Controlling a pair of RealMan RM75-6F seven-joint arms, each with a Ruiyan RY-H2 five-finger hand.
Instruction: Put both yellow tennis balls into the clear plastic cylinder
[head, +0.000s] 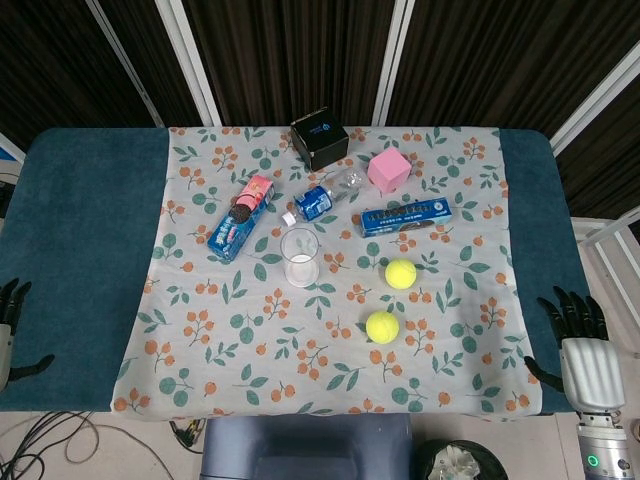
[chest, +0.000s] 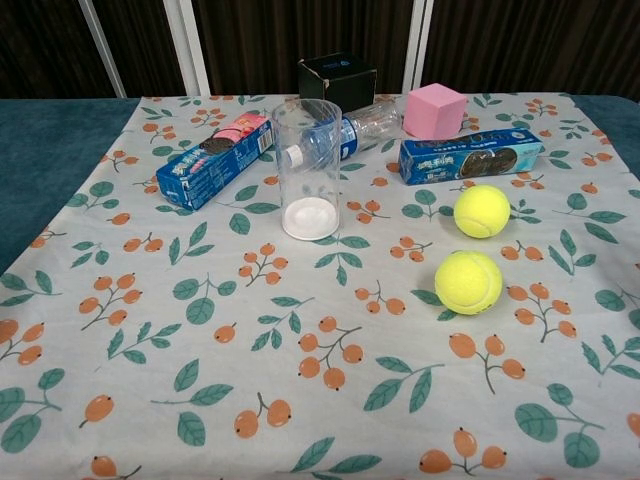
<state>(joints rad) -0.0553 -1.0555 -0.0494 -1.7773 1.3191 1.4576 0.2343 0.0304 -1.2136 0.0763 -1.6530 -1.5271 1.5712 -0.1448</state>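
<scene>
Two yellow tennis balls lie on the floral cloth: the far one (head: 401, 273) (chest: 482, 211) and the near one (head: 381, 326) (chest: 468, 282). The clear plastic cylinder (head: 300, 258) (chest: 307, 168) stands upright and empty to their left. My right hand (head: 582, 350) hangs off the table's near right corner, fingers spread, holding nothing. My left hand (head: 10, 325) shows at the head view's left edge by the near left of the table, fingers apart and empty. Neither hand appears in the chest view.
Behind the cylinder lie a blue cookie box (head: 241, 218), a water bottle (head: 326, 195), a black box (head: 319, 138), a pink cube (head: 388, 170) and a blue biscuit pack (head: 405, 217). The floral cloth (head: 250, 340) covers the middle of the teal table (head: 80, 220).
</scene>
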